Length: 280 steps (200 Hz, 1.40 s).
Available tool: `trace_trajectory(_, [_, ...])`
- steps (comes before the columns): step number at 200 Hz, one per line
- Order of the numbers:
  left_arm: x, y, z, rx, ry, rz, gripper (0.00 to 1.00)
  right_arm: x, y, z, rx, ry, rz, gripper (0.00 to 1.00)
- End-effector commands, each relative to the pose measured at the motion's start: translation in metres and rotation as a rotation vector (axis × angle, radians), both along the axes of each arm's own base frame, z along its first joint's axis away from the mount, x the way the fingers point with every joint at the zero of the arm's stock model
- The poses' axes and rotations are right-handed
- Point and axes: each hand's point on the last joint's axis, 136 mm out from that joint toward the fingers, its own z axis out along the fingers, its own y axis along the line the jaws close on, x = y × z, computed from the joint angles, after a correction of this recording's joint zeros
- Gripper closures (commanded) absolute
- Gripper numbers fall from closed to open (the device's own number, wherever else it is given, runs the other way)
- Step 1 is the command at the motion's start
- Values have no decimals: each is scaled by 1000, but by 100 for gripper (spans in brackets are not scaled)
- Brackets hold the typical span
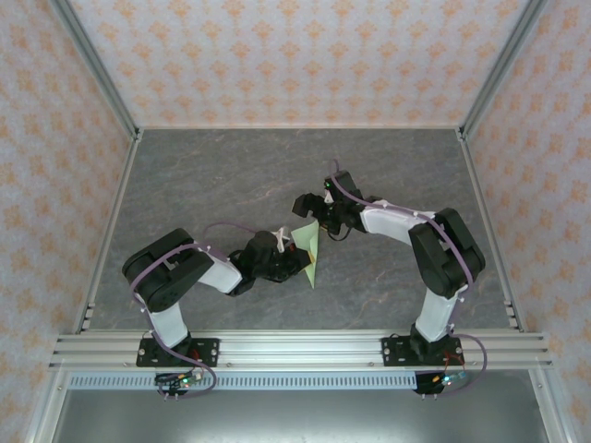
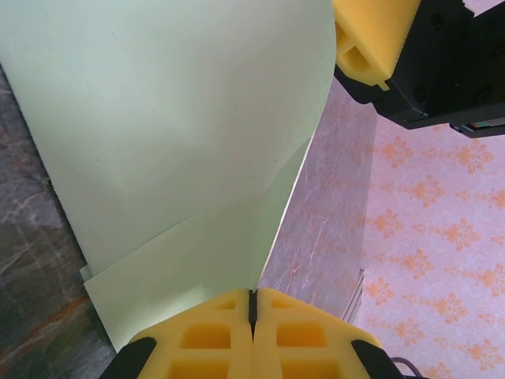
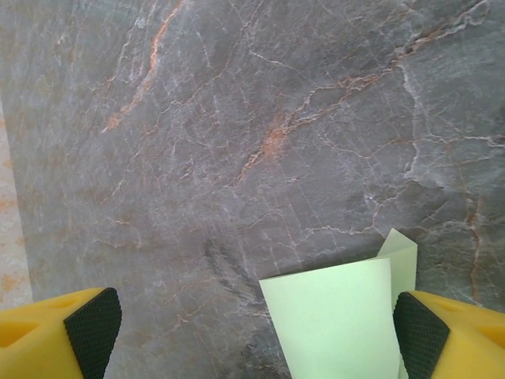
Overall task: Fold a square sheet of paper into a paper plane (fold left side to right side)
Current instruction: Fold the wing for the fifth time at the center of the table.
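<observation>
Left hand [image 2: 252, 316]: closed, pads pinching the near edge of the paper [image 2: 173, 134].
Right hand [image 3: 256, 328]: open wide, holding nothing. The paper's free corner lies just beside one pad; I cannot tell whether they touch.
Paper position: between my two hands near the middle of the counter [image 3: 237, 118], bowed upward from the left pinch, with two layers showing slightly offset.
Risk, misaligned fold: the layers already sit out of register. If I press a crease now, the offset probably becomes permanent.
Risk, slip: only one hand holds the thin sheet, so any sideways pull could swing it around the pinch.
Risk, crumple: if my right hand closes on the bowed part, it may buckle the paper instead of flattening it.
Risk, collision: my hands work close together, so a careless approach could knock them.
</observation>
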Motion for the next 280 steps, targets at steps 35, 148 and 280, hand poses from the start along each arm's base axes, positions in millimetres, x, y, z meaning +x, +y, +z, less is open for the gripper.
trace_trajectory(35, [6, 2, 11, -2, -50, 8, 100, 4, 0, -9, -37, 24, 4, 7])
trace_trajectory(148, [5, 2, 11, -2, -52, 6, 100, 5, 8, -14, -9, 38, 20, 7])
trace_trajectory(280, [6, 3, 11, -1, -49, 8, 100, 8, 13, -9, 7, 24, 32, 6])
